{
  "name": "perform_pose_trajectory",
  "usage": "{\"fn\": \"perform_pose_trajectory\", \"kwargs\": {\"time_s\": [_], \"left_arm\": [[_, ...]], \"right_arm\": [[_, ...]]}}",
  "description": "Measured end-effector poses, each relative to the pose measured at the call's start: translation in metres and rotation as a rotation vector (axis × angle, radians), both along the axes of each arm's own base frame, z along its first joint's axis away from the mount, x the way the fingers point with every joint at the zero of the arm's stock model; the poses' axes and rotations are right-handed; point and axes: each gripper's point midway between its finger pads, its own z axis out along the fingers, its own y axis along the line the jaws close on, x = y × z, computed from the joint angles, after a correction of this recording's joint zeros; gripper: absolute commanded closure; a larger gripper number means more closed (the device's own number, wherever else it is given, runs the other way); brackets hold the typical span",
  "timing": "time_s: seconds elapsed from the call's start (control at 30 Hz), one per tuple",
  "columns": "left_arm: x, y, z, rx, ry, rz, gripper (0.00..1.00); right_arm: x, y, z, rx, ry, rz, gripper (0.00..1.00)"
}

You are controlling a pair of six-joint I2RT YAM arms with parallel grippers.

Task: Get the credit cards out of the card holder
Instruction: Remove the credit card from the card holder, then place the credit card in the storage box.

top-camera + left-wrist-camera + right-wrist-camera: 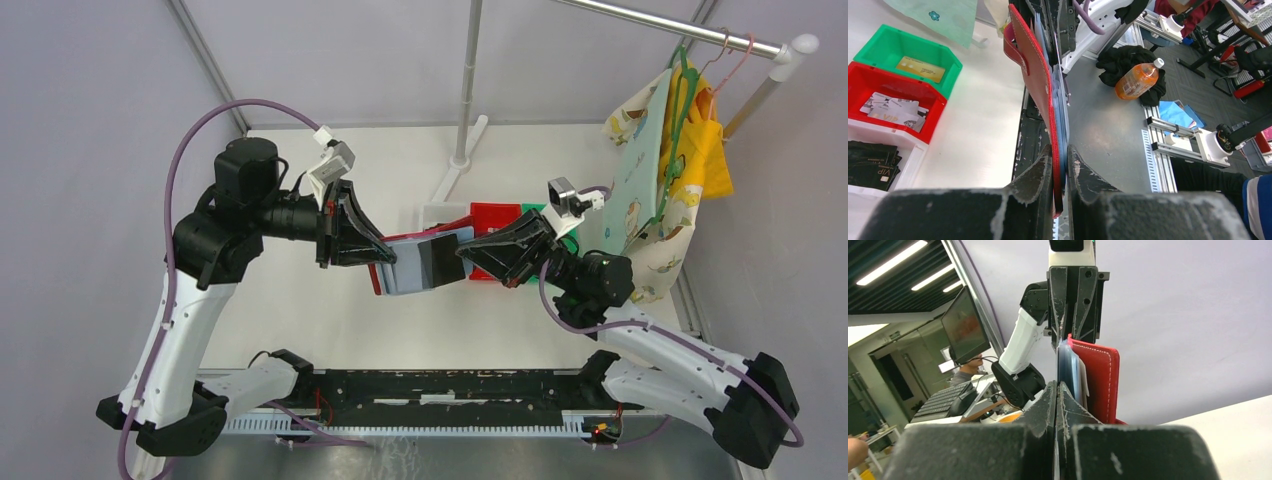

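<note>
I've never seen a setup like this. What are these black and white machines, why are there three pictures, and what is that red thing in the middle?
These are two robot arms bolted at the near edge of a white table. The wide picture is taken from above and behind them; each of the other two comes from a camera on one arm's wrist, looking along its own fingers.

The red thing is a card holder, a small folding wallet held up in the air. The left gripper is clamped on one end of it. The right gripper is shut at the opposite end, on a dark card.

On the table stand three bins: the green bin holds a golden card, the red bin silvery ones, the white bin dark ones.
</note>
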Motion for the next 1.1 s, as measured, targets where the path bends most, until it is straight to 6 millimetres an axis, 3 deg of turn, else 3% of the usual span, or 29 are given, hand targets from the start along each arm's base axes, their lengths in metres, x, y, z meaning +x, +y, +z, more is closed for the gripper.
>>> {"fn": "perform_pose_trajectory", "kwargs": {"time_s": [0.17,0.33,0.53,0.7,0.9,1.1], "left_arm": [[0.002,0.000,-0.001,0.005,-0.005,0.016,0.98],[0.012,0.002,-0.004,0.031,-0.027,0.076,0.98],[0.046,0.010,-0.017,0.118,-0.106,0.252,0.98],[0.078,0.022,-0.035,0.223,-0.158,0.392,0.98],[0.098,0.038,-0.050,0.324,-0.191,0.499,0.98],[0.112,0.053,-0.057,0.394,-0.232,0.584,0.98]], "right_arm": [[0.008,-0.006,-0.003,-0.028,-0.001,-0.051,1.00],[0.029,-0.018,-0.008,-0.064,0.026,-0.137,1.00],[0.059,-0.041,-0.016,-0.107,0.072,-0.269,1.00],[0.090,-0.052,-0.040,-0.181,0.170,-0.350,1.00],[0.119,-0.068,-0.073,-0.267,0.258,-0.443,1.00],[0.147,-0.071,-0.123,-0.414,0.348,-0.515,1.00]]}}
